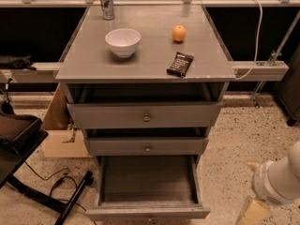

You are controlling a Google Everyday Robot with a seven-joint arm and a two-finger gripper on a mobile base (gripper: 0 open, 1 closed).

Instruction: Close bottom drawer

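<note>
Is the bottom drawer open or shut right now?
Open: the bottom drawer sticks far out, inside showing. The pincer hangs low right, apart from it.

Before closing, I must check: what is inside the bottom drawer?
The bottom drawer is pulled out; its visible floor is bare. Its rear lies under the middle drawer, hidden. The tool hangs low right.

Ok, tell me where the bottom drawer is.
The bottom drawer is bottom centre in the camera view, pulled out beneath the middle drawer; the gripper hangs to its right, apart.
</note>
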